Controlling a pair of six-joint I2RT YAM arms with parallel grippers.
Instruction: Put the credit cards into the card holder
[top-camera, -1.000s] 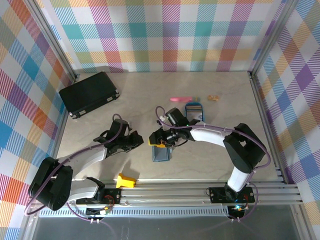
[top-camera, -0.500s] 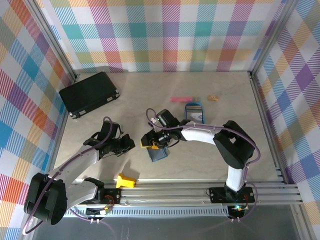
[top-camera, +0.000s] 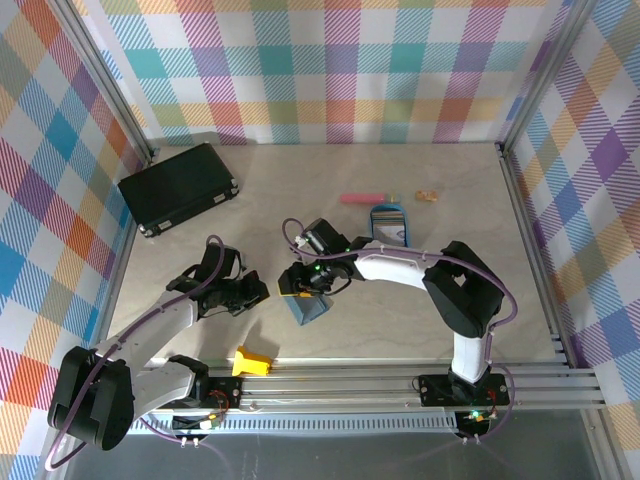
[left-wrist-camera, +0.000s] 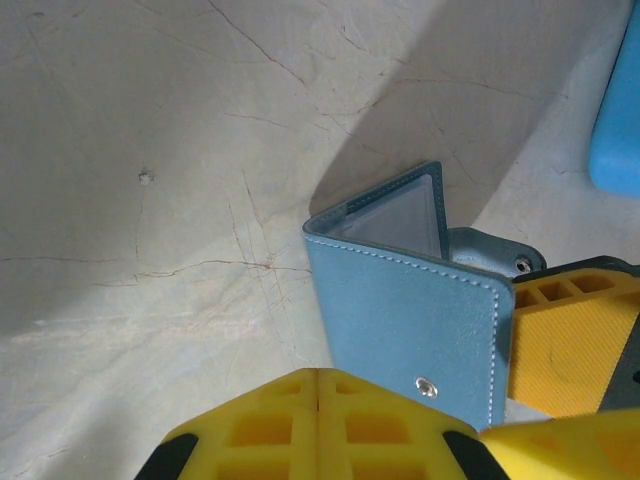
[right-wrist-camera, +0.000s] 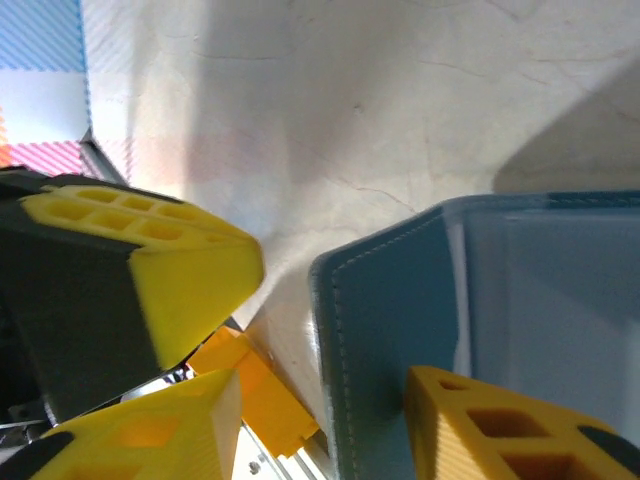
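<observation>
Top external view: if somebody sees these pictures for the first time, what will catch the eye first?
Probably the bright plaid walls on three sides of the pale table. Next, the two yellow-fingered grippers close together near the table's middle: the right gripper at the half-open teal card holder, the left gripper shut just beside it. A black case lies in the far left corner.

arms (top-camera: 390, 268) white-black | cables (top-camera: 286, 232) purple | end effector fingers (left-wrist-camera: 260, 430) yellow

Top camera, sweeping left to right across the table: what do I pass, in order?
black case → left pincer → card holder → blue tray → small tan item
</observation>
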